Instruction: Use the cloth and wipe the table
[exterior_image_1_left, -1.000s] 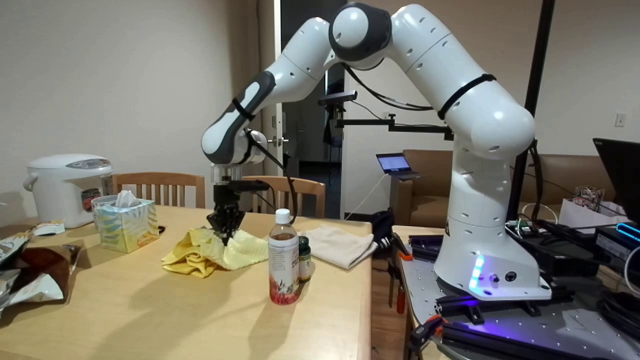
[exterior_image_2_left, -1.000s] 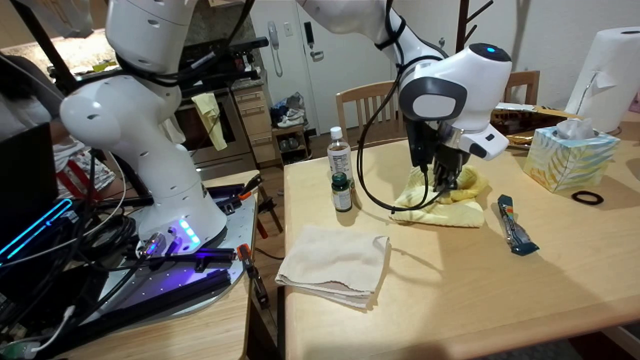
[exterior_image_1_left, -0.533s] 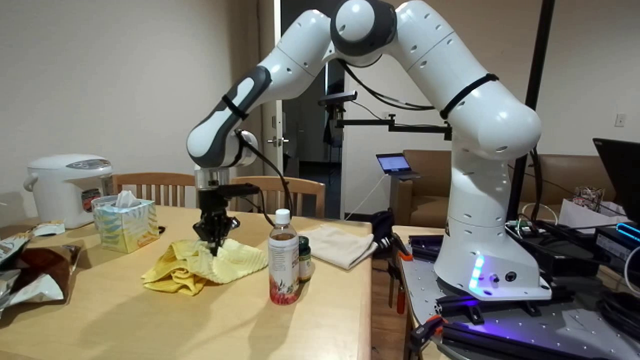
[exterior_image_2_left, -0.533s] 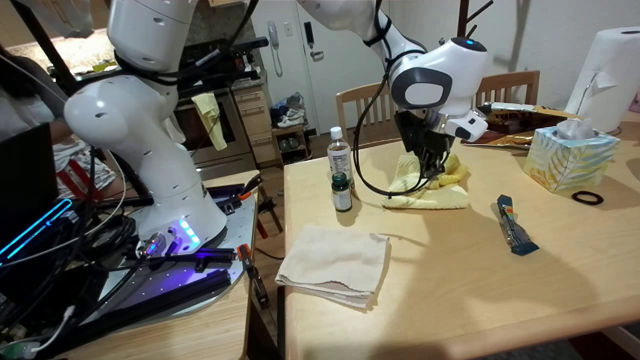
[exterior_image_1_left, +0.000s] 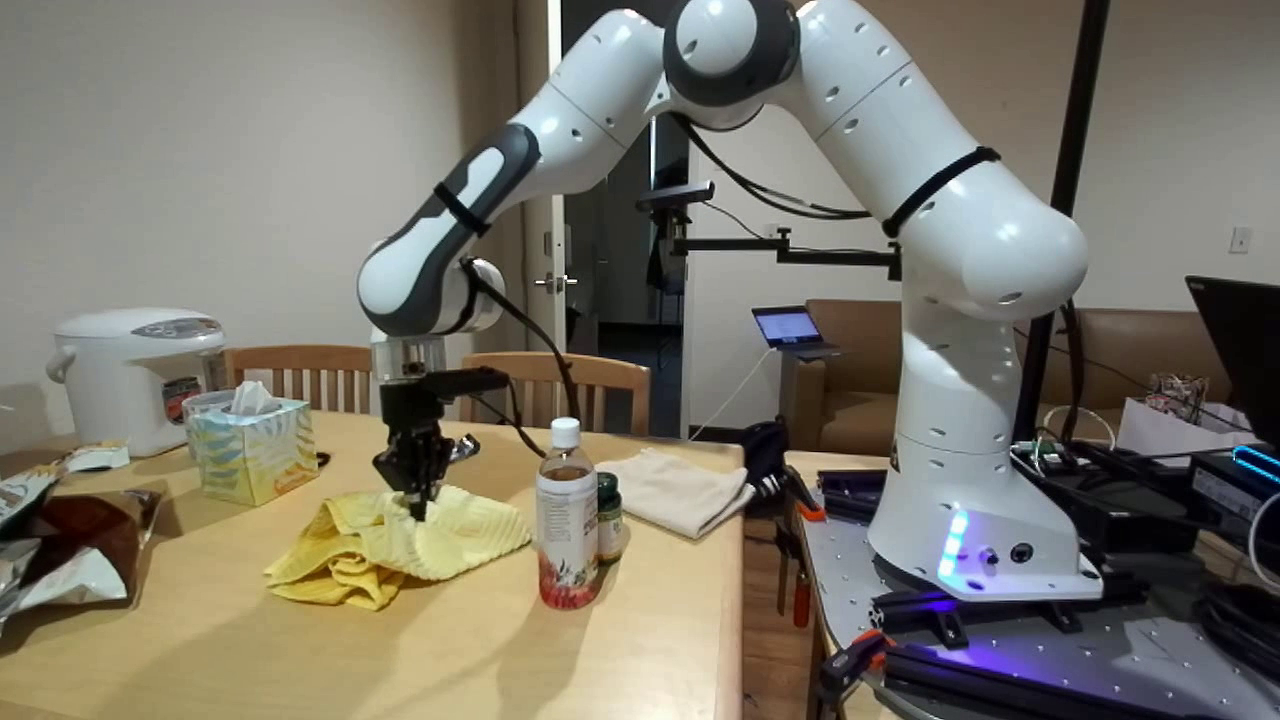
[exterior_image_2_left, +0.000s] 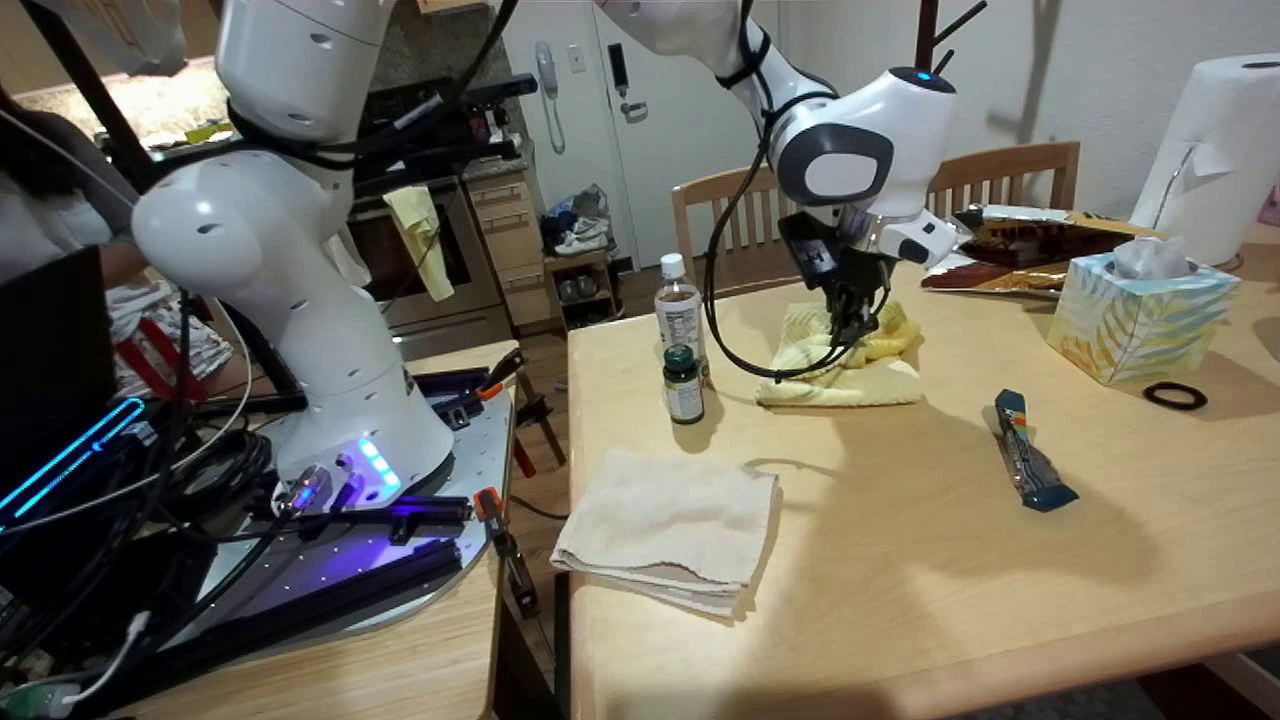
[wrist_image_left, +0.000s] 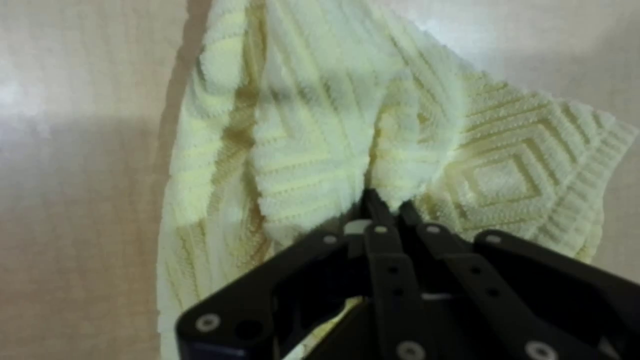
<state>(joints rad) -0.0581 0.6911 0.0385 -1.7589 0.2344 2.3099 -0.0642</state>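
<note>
light-brown wooden table (exterior_image_1_left: 660, 650), smooth-topped, set before a pale wall (exterior_image_1_left: 300, 180) in an exterior view; two slat-backed chairs (exterior_image_1_left: 300, 358) along its far side. on it, from the left: snack bags (exterior_image_1_left: 95, 550); one white water boiler (exterior_image_1_left: 140, 380); one tissue box (exterior_image_1_left: 255, 450); then your task piece, one yellow cloth (exterior_image_1_left: 345, 545), rumpled, many-folded, lying on the tabletop. near it: one upright bottle (exterior_image_1_left: 567, 530), white-capped, partly hiding one small green bottle (exterior_image_1_left: 609, 530); behind these, one beige folded fabric (exterior_image_1_left: 680, 490). your arm (exterior_image_1_left: 600, 90) arches over, and your gripper (exterior_image_1_left: 418, 512) points down into the yellow cloth.

in an exterior view, your yellow cloth lies between the two bottles and the tissue box; one black cable (exterior_image_2_left: 712, 300) loops in front of it. to its right: one dark-blue packet (exterior_image_2_left: 1030, 460). just beside the tissue box: one black ring (exterior_image_2_left: 1175, 396); behind the box, one paper towel roll (exterior_image_2_left: 1200, 170). background: one oven (exterior_image_2_left: 475, 260), pale-yellow towel (exterior_image_2_left: 420, 245) hung on its front.

wrist view: yellow cloth, ridged in nested diamonds, bare table to either side. your gripper's fingertips (wrist_image_left: 381, 210) are together, clamped on a gathered fold of it.
</note>
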